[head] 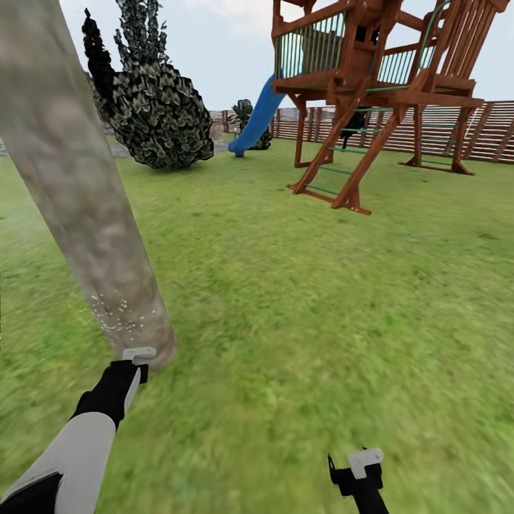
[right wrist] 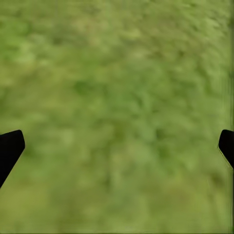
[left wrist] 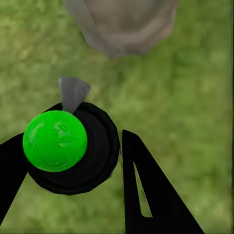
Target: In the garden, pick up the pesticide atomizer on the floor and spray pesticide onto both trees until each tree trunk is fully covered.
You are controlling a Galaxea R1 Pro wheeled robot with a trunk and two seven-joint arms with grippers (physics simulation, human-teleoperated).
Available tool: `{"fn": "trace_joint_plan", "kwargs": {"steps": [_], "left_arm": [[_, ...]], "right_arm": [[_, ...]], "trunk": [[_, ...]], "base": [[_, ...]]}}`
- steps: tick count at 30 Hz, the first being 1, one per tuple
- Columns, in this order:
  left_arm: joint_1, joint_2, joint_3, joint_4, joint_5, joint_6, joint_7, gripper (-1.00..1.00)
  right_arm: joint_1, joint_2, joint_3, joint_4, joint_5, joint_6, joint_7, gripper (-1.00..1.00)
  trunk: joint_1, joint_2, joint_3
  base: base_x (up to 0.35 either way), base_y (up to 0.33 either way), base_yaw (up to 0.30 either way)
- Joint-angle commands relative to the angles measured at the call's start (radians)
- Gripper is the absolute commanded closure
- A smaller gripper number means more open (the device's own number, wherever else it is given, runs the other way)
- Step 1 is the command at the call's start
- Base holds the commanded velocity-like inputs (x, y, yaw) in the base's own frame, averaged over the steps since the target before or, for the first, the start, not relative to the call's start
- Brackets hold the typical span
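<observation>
Beside the tree trunk (head: 86, 214), we are gripping the atomizer (left wrist: 68, 146) in our left hand (left wrist: 68, 170); white pesticide specks (head: 118, 314) are dotting its base, our right hand (right wrist: 117, 146) spreading wide over grass (head: 321, 300).

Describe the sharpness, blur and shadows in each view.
Head view: the brown wooden play tower renders crisp; the thick mottled grey-beige tree trunk looks smeared; the blurry green lawn carries no distinct cast shadows. Left wrist view: the glossy green ball-topped black atomizer is sharp, grass blurred. Right wrist view: soft, featureless grass.
</observation>
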Motion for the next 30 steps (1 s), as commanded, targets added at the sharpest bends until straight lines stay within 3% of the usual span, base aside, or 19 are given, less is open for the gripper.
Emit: {"fn": "trace_joint_plan", "kwargs": {"steps": [1, 17, 30], "left_arm": [[-0.001, -0.001, 0.002, -0.001, -0.002, 0.004, 0.001, 1.00], [-0.001, -0.002, 0.002, 0.000, -0.001, 0.005, 0.001, 1.00], [-0.001, -0.002, 0.002, 0.000, -0.001, 0.004, 0.001, 1.00]], "right_arm": [[0.000, 0.000, 0.008, 0.001, 0.007, 0.000, -0.010, -1.00], [0.000, 0.000, 0.008, 0.001, 0.008, 0.001, -0.010, -1.00], [0.000, 0.001, 0.008, 0.001, 0.008, 0.001, -0.010, -1.00]], "trunk": [[0.000, 0.000, -0.001], [0.000, 0.000, -0.001], [0.000, 0.000, -0.001]], "base": [[0.118, -0.261, 0.214], [0.169, -0.238, 0.272], [0.157, -0.241, 0.058]]}}
